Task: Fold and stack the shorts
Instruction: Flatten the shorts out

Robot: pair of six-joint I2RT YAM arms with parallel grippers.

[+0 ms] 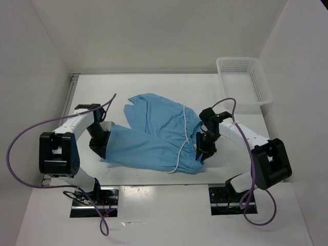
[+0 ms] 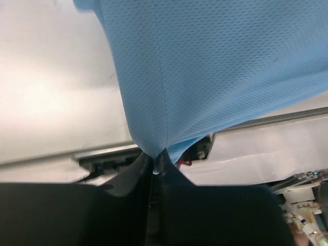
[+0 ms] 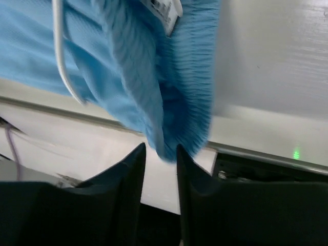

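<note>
Shorts [image 1: 154, 136] lie spread mid-table [image 1: 154, 84], one leg end at left, waistband at right, white drawstring [image 1: 182, 136] trailing across. Left gripper [image 2: 154, 163] has its jaws closed tight on the leg hem, fabric pulled to a point. Right gripper [image 3: 161, 152] has its jaws narrowly apart with the bunched waistband loose between them. White basket [image 1: 241, 82] sits at the far right corner, well apart.
</note>
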